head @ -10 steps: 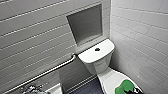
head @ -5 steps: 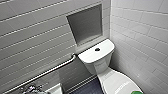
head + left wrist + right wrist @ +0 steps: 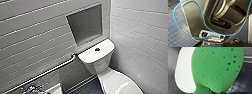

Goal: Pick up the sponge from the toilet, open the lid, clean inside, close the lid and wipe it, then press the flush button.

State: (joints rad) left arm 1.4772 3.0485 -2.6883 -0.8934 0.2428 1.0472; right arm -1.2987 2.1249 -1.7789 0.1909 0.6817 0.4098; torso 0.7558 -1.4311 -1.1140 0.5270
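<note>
From the head: looks down on the toilet, the lid shut, the flush button dark on the tank top, a grab rail along the tiled wall beside.

From the left wrist: faces the robot's own body and a looping blue cable above dark floor tiles. Left jaws: cannot tell.

From the right wrist: the sponge close up, poised over the closed lid, apparently clamped in the right jaws, likely kept raised to leave the lid free for opening.

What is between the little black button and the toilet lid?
In the head view, only bare white tank: its top around the flush button, then its front face down to the lid.
</note>
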